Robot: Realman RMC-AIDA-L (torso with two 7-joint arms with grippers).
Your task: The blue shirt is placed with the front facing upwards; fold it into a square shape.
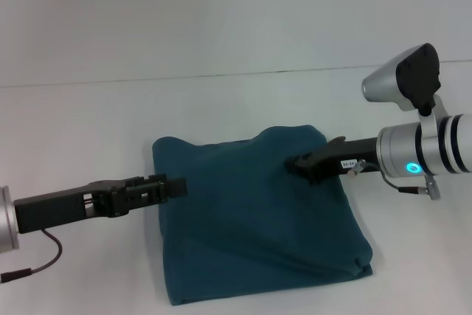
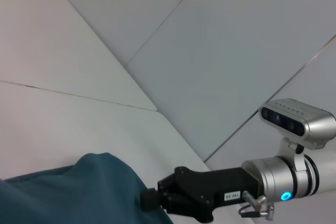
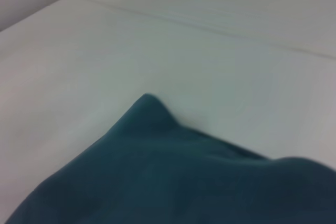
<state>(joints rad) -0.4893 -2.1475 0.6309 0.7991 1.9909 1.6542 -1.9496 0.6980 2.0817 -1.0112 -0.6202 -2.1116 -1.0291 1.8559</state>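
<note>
Two grippers reach toward the blue shirt [image 1: 254, 219] from opposite sides in the head view. The shirt lies folded into a rough square on the white table [image 1: 88, 116], filling the lower middle of the view, with plain teal cloth facing up. Its corner toward 5 o'clock lies flat with a small crease, while its edge toward 1 o'clock rises into a soft hump.

The left gripper [image 1: 171, 187] reaches in from 9 o'clock. Its dark fingers [image 1: 151, 188] are at the shirt's 9 o'clock edge, held well above the cloth. Whether they are spread or pressed together I cannot tell.

The right gripper [image 1: 296, 164] comes in from 3 o'clock, its silver forearm carrying a lit blue-green ring and a camera housing above it. Its black fingers [image 1: 318, 161] sit at the raised hump near the shirt's 1 o'clock corner, and the cloth bulges up around the tips. They appear to be pinching the cloth there, though the tips themselves are buried in the fabric.

The left wrist view shows the same contact: the right gripper [image 2: 149, 199] pushes its tip into the rounded mound of the blue shirt [image 2: 79, 192]. The right wrist view shows only the blue shirt [image 3: 173, 182], lifted into a small peak against the table [image 3: 157, 40].
</note>
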